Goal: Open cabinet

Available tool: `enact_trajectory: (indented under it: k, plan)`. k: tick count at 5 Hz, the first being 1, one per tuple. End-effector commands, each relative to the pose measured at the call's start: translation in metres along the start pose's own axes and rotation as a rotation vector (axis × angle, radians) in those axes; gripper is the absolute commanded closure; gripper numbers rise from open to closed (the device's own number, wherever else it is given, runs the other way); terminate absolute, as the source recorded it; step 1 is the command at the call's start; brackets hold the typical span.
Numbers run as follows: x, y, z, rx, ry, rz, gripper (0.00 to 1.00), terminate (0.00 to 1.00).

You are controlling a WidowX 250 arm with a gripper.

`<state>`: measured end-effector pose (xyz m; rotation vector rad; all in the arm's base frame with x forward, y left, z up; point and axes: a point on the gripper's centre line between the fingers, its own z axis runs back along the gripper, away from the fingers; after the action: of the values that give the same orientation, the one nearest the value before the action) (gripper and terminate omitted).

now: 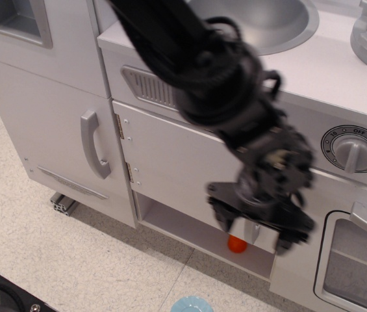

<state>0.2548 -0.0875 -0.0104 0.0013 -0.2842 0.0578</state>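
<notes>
The cabinet (pixel 177 169) is the wide flat white door in the middle of the toy kitchen, with two small metal hinges (pixel 121 127) on its left edge. It stands slightly ajar, and below it a white shelf holds an orange ball (pixel 236 243). My gripper (pixel 254 229) is blurred by motion at the door's lower right. It is open, with one finger on each side of the door's grey handle (pixel 252 231). My arm hides most of the handle and the door's right part.
A taller door with a grey loop handle (pixel 95 153) stands on the left. An oven door with a window (pixel 358 266) and a dial (pixel 352 148) are on the right. A sink (pixel 267 23) is on top. A light blue bowl (pixel 191 304) lies on the floor.
</notes>
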Motion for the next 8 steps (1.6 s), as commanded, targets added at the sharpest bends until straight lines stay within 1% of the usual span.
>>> enact_trajectory:
  k: [1,2,3,4,5,7,8]
  plan:
    - [0.028,0.022,-0.02,-0.014,-0.063,0.004,0.0,0.0]
    - [0.033,0.012,-0.026,-0.07,-0.061,-0.037,0.0,0.0]
    - [0.038,0.003,-0.031,-0.092,-0.077,-0.061,0.0,0.0]
    - [0.049,0.003,-0.041,-0.053,-0.112,-0.059,0.0,0.0]
    - [0.053,0.001,-0.046,-0.041,-0.119,-0.047,1.0,0.0]
    - [0.047,-0.005,-0.038,-0.085,-0.119,-0.041,1.0,0.0]
    - [0.029,-0.004,-0.032,-0.101,-0.1,-0.062,1.0,0.0]
